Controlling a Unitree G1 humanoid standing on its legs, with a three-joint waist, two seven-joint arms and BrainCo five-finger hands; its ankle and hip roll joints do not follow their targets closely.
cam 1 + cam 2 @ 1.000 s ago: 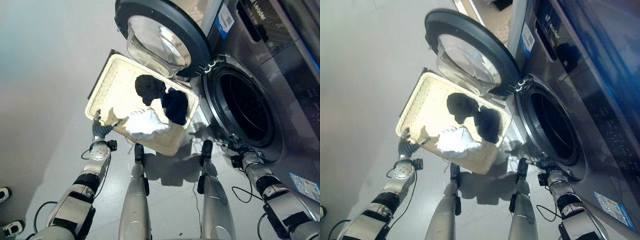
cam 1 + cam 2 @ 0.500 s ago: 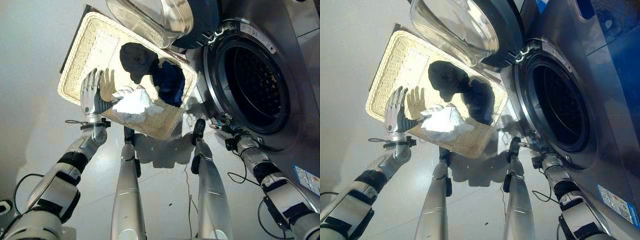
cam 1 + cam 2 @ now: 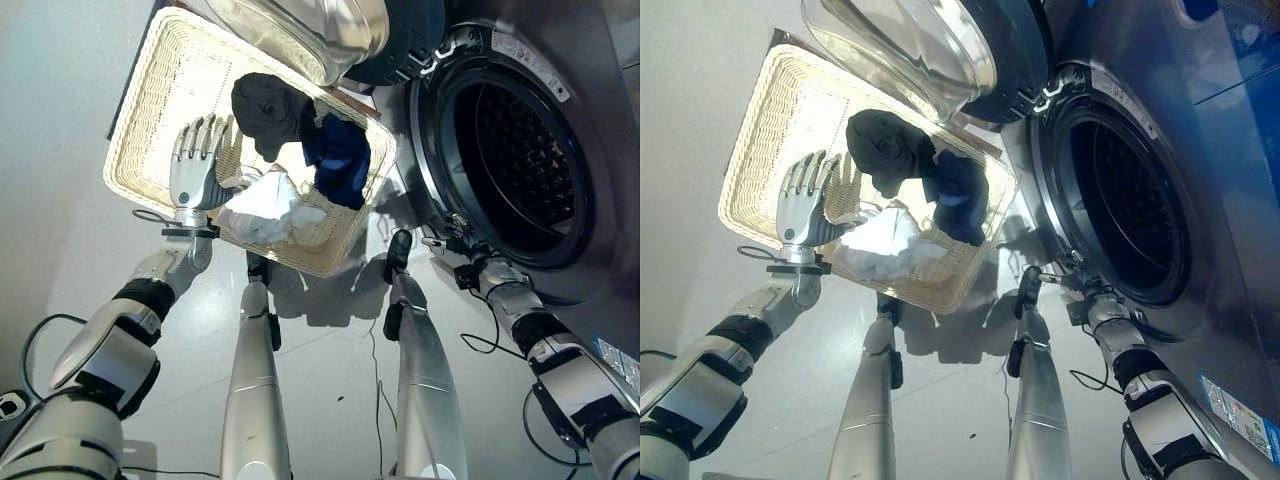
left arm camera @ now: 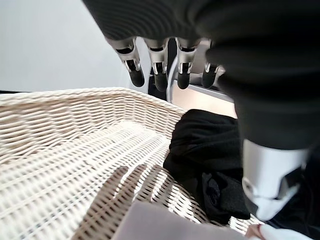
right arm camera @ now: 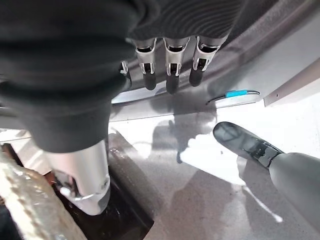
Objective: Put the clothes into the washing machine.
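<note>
I see the left hand (image 3: 194,170) over the near-left part of the wicker basket (image 3: 160,100), fingers straight and spread, holding nothing. In its wrist view the fingertips (image 4: 159,80) hang clear above the weave, no contact that I can make out.

Clothes are all in the basket, none in the drum. White cloth (image 3: 265,205) lies bunched at the near edge, just beside the left hand. Black garment (image 3: 265,105) sits in the middle of the basket, with the dark blue garment (image 3: 340,160) touching it on the machine side.

Basket sits on a dark stand right next to the washing machine (image 3: 560,90). The machine's door (image 3: 330,30) is swung open and overhangs the basket's far end. I can see the drum opening (image 3: 520,165) dark and unobstructed.

Right hand (image 3: 468,268) is low at the foot of the machine, under the rim of the opening. Its wrist view shows fingers (image 5: 170,75) relaxed and slightly apart, gripping nothing, pointing at the machine's lower front panel above the floor.
</note>
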